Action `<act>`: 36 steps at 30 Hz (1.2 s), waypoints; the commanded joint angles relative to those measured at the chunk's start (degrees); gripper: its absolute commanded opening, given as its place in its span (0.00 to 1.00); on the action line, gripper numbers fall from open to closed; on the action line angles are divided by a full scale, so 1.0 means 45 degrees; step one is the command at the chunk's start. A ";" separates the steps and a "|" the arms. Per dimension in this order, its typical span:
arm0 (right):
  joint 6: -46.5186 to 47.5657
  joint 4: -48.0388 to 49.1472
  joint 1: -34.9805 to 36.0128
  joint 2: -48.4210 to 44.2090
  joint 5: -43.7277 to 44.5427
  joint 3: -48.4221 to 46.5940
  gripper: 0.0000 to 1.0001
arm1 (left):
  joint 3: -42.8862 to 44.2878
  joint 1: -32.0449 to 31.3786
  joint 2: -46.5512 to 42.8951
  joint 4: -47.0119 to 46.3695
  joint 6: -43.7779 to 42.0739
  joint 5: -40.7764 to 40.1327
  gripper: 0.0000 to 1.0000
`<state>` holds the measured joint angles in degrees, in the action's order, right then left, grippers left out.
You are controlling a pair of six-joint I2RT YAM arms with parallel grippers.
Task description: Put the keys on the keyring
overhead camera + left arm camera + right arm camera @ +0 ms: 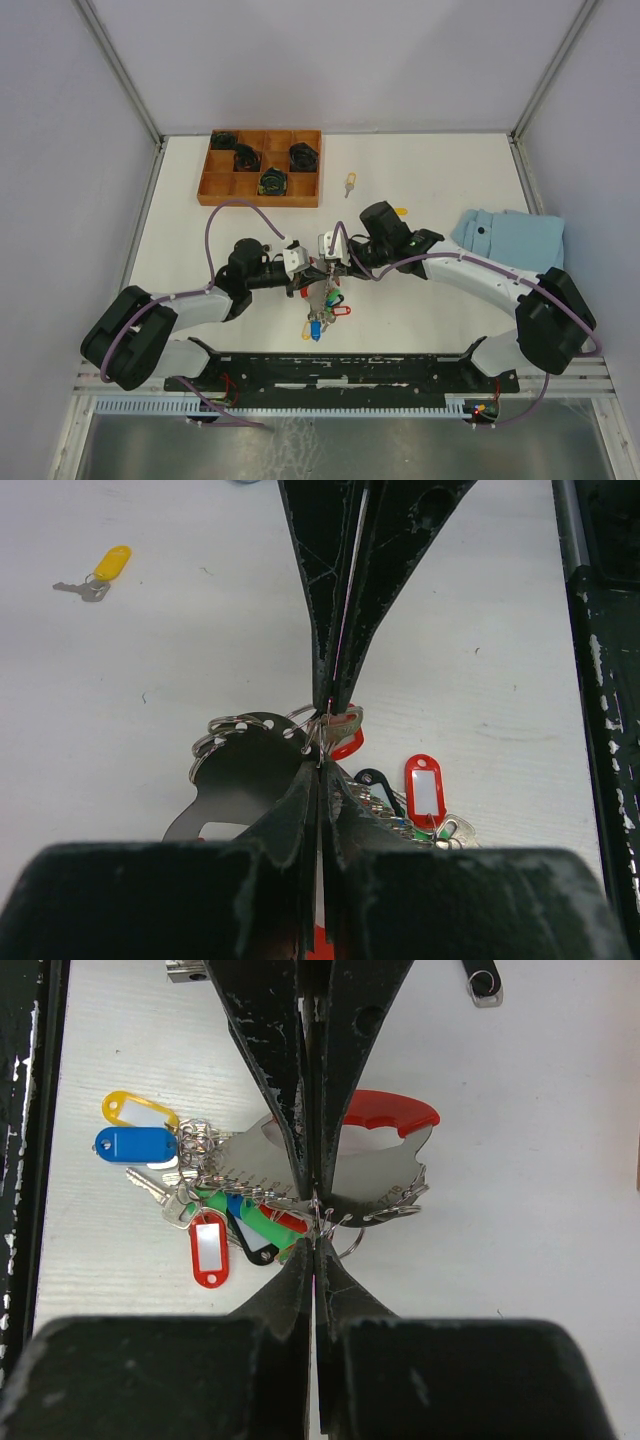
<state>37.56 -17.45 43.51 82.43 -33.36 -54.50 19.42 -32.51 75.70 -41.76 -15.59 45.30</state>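
The keyring (322, 303) is a bunch with a flat metal plate (250, 1170), a red strap (392, 1110), wire rings and blue, yellow, red and green tags. It hangs between both grippers over the table's middle. My left gripper (320, 766) is shut on the wire rings at the plate's edge. My right gripper (315, 1240) comes in from the opposite side and is shut on the same cluster of rings, tip to tip with the left. One of the keys (350, 182), with a yellow tag, lies loose on the table behind them. A yellow-tagged key (100, 572) also lies in the left wrist view.
A wooden compartment tray (222, 186) with several black objects stands at the back left. A folded blue cloth (512, 238) lies at the right. Another yellow tag (401, 211) peeks out beside the right arm. The black base frame (340, 365) runs along the near edge.
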 commanded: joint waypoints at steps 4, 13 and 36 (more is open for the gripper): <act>0.0116 0.0264 0.0045 -0.0445 0.0274 -0.0038 0.01 | 0.0238 -0.0042 -0.0123 -0.0628 -0.0046 0.0220 0.03; 0.0123 0.0285 0.0039 -0.0548 0.0263 -0.0037 0.01 | 0.0251 -0.0041 -0.0109 -0.0623 -0.0049 0.0204 0.03; -0.0052 0.0538 0.0063 -0.0200 -0.0204 -0.0106 0.01 | 0.0294 -0.0046 -0.0026 -0.0679 0.0028 0.0339 0.03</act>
<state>37.58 -17.43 43.51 81.80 -32.56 -54.48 19.42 -32.51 75.70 -41.76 -15.57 45.30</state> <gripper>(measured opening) 0.012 0.043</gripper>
